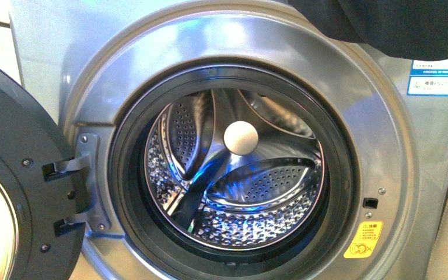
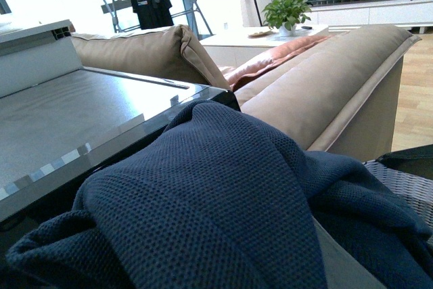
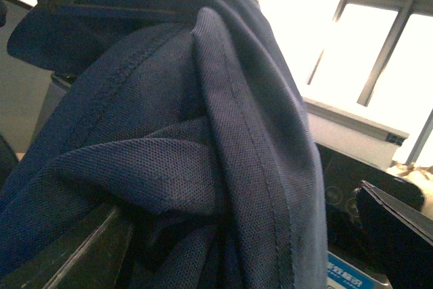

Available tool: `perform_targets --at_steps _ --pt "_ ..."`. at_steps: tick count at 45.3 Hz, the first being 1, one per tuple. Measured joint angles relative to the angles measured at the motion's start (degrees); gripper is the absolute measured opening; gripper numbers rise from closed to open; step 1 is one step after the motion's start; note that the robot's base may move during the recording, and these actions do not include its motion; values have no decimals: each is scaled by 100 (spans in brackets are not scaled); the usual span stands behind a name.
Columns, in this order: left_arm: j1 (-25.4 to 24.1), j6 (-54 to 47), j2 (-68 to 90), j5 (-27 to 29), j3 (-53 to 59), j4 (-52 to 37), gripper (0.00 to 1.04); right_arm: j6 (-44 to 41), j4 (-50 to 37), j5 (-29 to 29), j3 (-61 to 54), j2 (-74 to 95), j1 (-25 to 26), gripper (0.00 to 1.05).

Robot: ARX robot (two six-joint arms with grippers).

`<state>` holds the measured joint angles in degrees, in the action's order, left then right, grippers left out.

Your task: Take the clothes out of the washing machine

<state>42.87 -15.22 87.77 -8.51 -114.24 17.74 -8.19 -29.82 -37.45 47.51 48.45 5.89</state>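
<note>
Navy clothes (image 2: pixel 223 194) bunch at the washing machine (image 1: pixel 338 93) top, door (image 1: pixel 11 192) open; fabric hides both end effectors, grip unclear

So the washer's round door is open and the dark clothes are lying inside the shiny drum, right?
Not quite. The round door is open, but the front view shows no clothes inside the shiny drum. The dark clothes are outside it, up by the top right of the washing machine.
</note>
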Motion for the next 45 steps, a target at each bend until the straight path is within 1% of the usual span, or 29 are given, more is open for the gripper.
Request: perform_targets --at_steps 10,14,17,24,33,40,45 --pt "0 0 0 0 0 0 15 341 48 -511 293 678 17 97" --pt "0 0 0 2 0 0 15 874 -205 -831 448 1003 24 97" --pt "0 2 0 4 0 0 15 1427 -501 -1082 529 1167 -20 97" --pt "0 0 0 11 0 0 15 2028 -645 -1318 560 1211 -286 97" --pt "0 0 0 33 0 0 15 2179 -398 -1235 649 1215 -782 97" --pt "-2 0 0 52 -2 0 15 1996 -70 -841 839 1397 -1318 97" --pt "-7 0 0 70 -2 0 15 1871 -68 -649 986 1598 -1495 97"
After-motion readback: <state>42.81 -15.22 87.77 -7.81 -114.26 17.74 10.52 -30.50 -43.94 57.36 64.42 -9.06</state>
